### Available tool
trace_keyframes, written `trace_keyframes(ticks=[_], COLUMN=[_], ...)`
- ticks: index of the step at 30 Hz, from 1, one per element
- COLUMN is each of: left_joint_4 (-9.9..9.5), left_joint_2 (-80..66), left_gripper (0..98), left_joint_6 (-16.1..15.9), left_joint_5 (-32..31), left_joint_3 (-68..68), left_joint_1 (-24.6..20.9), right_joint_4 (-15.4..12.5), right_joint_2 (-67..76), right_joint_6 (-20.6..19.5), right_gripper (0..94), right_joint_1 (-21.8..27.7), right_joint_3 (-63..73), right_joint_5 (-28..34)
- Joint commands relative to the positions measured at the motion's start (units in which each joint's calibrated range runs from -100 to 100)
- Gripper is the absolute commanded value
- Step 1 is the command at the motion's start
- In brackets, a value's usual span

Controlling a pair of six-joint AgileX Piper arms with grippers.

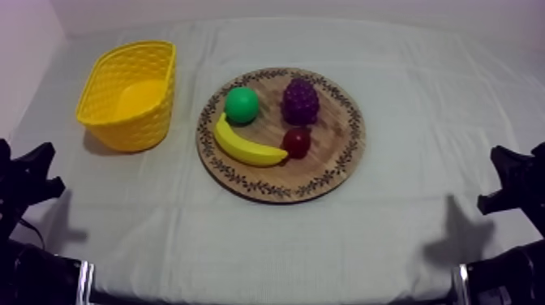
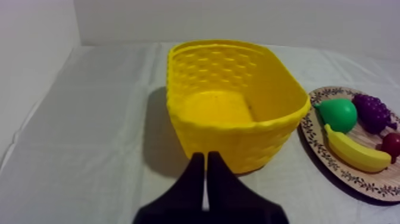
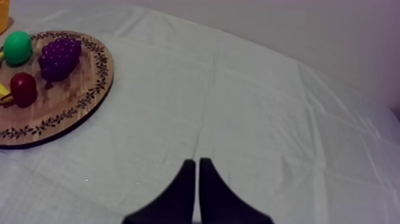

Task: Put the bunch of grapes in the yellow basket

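The purple bunch of grapes (image 1: 300,100) lies on the far right part of the round wooden board (image 1: 341,166), also seen as grapes (image 2: 372,111) and grapes (image 3: 59,58). The yellow basket (image 1: 97,89) stands empty at the table's left, close in front of my left gripper (image 2: 206,158), which is shut on nothing. My right gripper (image 3: 194,164) is shut too, over bare cloth to the right of the board (image 3: 89,101). In the top view both arms rest low, the left gripper (image 1: 36,174) and the right gripper (image 1: 507,178) at the table's sides.
On the board with the grapes lie a green pear (image 1: 242,105), a yellow banana (image 1: 243,147) and a small red fruit (image 1: 297,142). Grey-white cloth covers the table between the basket (image 2: 178,77) and the board (image 2: 315,143).
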State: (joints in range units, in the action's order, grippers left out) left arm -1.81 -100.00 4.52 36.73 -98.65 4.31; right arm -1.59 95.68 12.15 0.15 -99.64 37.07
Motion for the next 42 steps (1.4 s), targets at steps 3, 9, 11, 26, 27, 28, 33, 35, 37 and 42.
trace_keyframes(ticks=[3, 9, 11, 26, 27, 28, 33, 35, 37, 42], left_joint_4=[-0.02, -0.02, -0.02, 0.00, -0.06, -0.12, -0.17, -0.10, 0.01, 0.53], left_joint_2=[0.00, 0.00, 0.00, 0.00, 0.00, 0.00, 0.00, 0.00, 0.00, 0.00], left_gripper=[0.0, 0.0, 0.0, 0.0, 0.0, 0.0, 0.0, 0.0, 0.0, 0.0], left_joint_6=[0.08, -0.19, -1.14, -3.64, -3.56, -3.56, -3.25, -2.77, -2.30, -2.68], left_joint_5=[-0.02, -0.02, -0.02, -0.14, -0.37, -0.66, -1.27, -0.86, 0.08, 3.35], left_joint_3=[-0.01, -0.01, -0.01, -0.05, -0.14, -0.23, -0.46, -0.34, -0.05, 1.04], left_joint_1=[0.00, 0.00, 0.00, 0.19, 0.20, 0.20, 0.22, 0.22, 0.22, 0.27], right_joint_4=[0.00, 0.00, 0.00, 0.00, 0.00, 0.00, 0.00, 0.00, 0.00, 0.00], right_joint_2=[0.00, 0.00, 0.00, 0.00, 0.00, 0.00, 0.00, 0.00, 0.00, 0.00], right_joint_6=[-0.01, -0.01, -0.01, -0.01, -0.01, -0.01, -0.01, -0.01, -0.01, -0.01], right_gripper=[0.5, 0.5, 0.5, 0.5, 0.5, 0.5, 0.5, 0.5, 0.5, 0.5], right_joint_1=[0.00, 0.00, 0.00, 0.00, 0.00, 0.00, 0.00, 0.00, 0.00, 0.00], right_joint_3=[-0.03, -0.03, -0.03, -0.03, -0.03, -0.03, -0.03, -0.03, -0.03, -0.03], right_joint_5=[0.02, 0.02, 0.02, 0.02, 0.02, 0.02, 0.02, 0.02, 0.02, 0.02])
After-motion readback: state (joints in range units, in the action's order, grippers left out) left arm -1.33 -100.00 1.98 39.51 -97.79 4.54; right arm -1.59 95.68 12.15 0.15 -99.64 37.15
